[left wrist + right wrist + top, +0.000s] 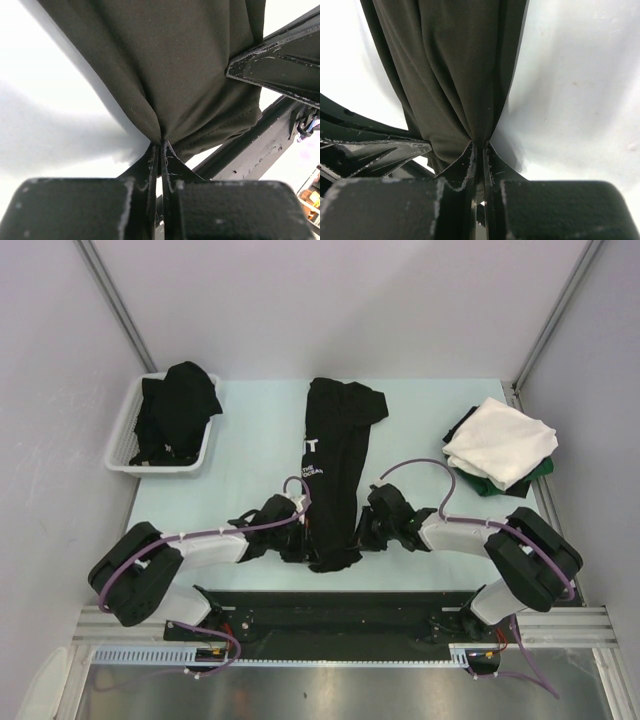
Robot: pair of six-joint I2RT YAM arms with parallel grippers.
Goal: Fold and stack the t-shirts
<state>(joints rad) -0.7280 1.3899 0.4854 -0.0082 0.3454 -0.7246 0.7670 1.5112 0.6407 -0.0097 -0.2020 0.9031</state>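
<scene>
Lettered black shirt (pixel 338 450): folded into a long strip down the middle of the counter (pixel 250 440), near end between the arms.
Left gripper (pixel 160 150): closed tight on the strip's near left edge.
Right gripper (pixel 480 147): pinched closed on the near right edge.
Basket (pixel 125 435): far left, black shirts (pixel 180 400) heaped inside.
White shirt (pixel 500 440): far right, folded atop a green shirt (pixel 541 470).

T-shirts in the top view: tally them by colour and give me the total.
Black: 3, the lettered shirt mid-table, the heap in the basket, counted as one, and one showing in the stack at far right
White: 1, the white shirt on top at far right
Dark green: 1, the green shirt beneath it
Total: 5; hidden layers cannot be counted
</scene>
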